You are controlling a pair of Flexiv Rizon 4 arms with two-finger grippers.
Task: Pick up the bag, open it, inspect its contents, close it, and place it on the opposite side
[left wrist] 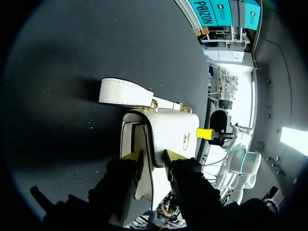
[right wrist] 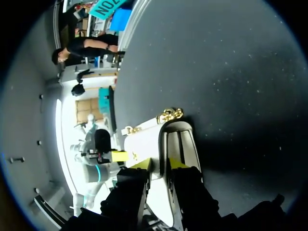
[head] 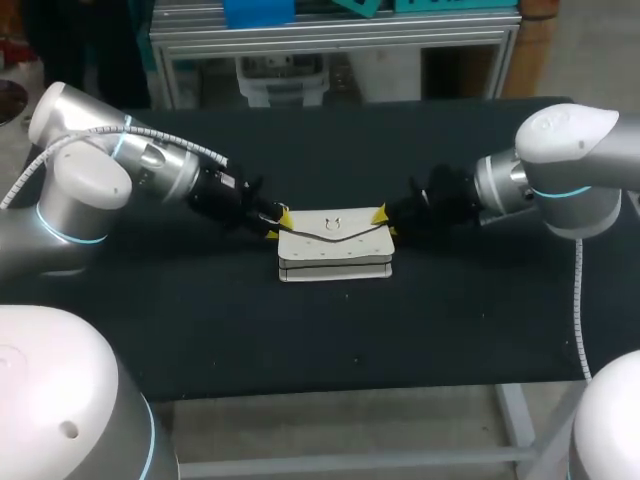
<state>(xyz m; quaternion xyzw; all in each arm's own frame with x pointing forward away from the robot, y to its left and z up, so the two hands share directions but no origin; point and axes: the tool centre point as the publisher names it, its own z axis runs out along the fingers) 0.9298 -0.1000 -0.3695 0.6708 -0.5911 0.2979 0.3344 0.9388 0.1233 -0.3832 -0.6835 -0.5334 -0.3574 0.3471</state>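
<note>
white bag [head: 335, 245] mid bench [head: 200, 330], left fingers [left wrist: 133, 158] clamped on one end, right fingers [right wrist: 143, 164] clamped on the other

Only non-task item: worktop [head: 330, 340]. Black matte cover, running nearly the full width of the head view. Surface looks flat, no visible folds. Wrist views show fine pale specks [right wrist: 250, 72] scattered over it, plus a darker shadowed patch [left wrist: 57, 125]. Under the near edge, a light grey metal frame rail [head: 400, 460] runs along the front, with one leg [head: 512, 415] at the right.
</note>
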